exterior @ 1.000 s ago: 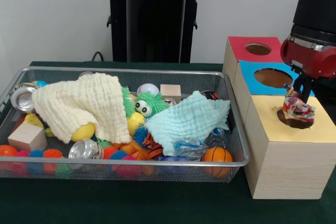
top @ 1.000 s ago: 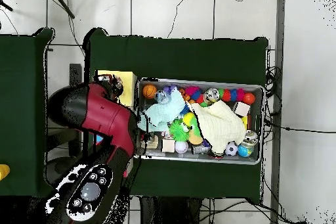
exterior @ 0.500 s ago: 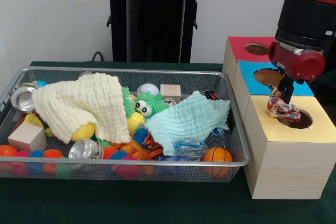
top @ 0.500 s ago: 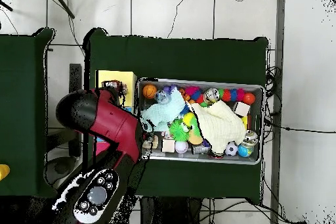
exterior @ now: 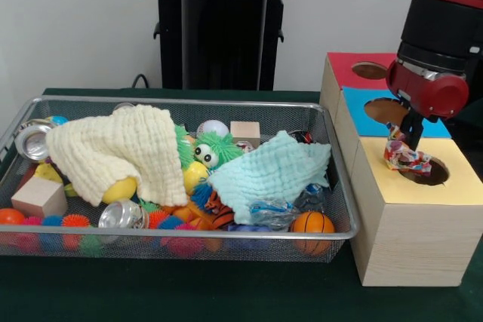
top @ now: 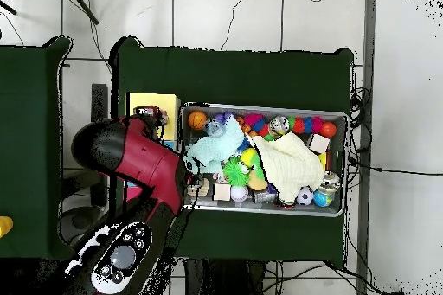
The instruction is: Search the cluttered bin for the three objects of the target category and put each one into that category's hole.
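My gripper (exterior: 410, 139) is shut on a spotted fabric bundle (exterior: 403, 158) and holds it by its top. The bundle hangs at the left rim of the dark round hole (exterior: 432, 172) in the yellow-topped wooden box (exterior: 407, 224), touching the top face. The wire mesh bin (exterior: 189, 101) lies left of the boxes, full of clutter. No other spotted bundle shows clearly in it. In the overhead view the arm (top: 143, 166) covers most of the boxes; the yellow top (top: 153, 101) and the bin (top: 260, 108) show.
The blue-topped box (exterior: 362, 122) and the red-topped box (exterior: 343, 69) stand behind the yellow one. In the bin lie a cream cloth (exterior: 113, 148), a mint cloth (exterior: 268, 171), a green fuzzy toy (exterior: 211, 148), wooden cubes, spiky balls, metal cups and a small basketball (exterior: 312, 224).
The gripper and the bundle have moved from over the middle of the hole leftward to its left rim. In the last half second they barely moved.
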Controlling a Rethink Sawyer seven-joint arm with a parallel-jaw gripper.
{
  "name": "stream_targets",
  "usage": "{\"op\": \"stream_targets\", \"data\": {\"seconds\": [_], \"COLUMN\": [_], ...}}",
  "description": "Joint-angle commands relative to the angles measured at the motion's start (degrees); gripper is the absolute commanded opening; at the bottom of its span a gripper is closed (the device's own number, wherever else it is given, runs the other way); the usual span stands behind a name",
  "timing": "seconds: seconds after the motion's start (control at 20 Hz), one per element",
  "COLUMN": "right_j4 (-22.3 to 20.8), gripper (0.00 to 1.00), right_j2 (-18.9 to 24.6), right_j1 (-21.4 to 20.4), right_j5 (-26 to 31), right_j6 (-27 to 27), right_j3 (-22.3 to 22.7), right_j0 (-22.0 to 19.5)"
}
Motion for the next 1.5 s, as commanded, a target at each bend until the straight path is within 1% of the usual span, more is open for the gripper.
{"op": "stream_targets", "data": {"seconds": [0.05, 0.35, 0.45, 0.5, 0.75, 0.9, 0.95, 1.15, 1.3, 1.5], "right_j4": [-3.26, -2.64, -2.63, -2.71, -2.57, -3.21, -3.35, -5.79, -8.06, -11.83], "gripper": [0.0, 0.0, 0.0, 0.0, 0.0, 0.0, 0.0, 0.0, 0.0, 0.0], "right_j2": [2.47, 3.25, 4.41, 5.46, 9.69, 12.38, 12.91, 14.96, 18.23, 23.08], "right_j1": [8.76, 8.63, 8.19, 7.63, 5.51, 4.29, 4.07, 3.32, 1.91, -0.41], "right_j5": [10.01, 10.44, 9.68, 8.79, 5.02, 3.39, 2.9, 1.59, -2.5, -8.23], "right_j6": [18.14, 17.06, 14.95, 13.01, 6.51, 1.94, 1.17, -3.49, -8.13, -11.72], "right_j3": [1.48, 0.21, 0.49, 0.8, 2.07, 2.93, 3.2, 3.44, 4.37, 6.47], "right_j0": [-0.22, 0.19, -0.15, -0.49, -1.83, -3.08, -3.31, -4.16, -5.07, -7.9]}}
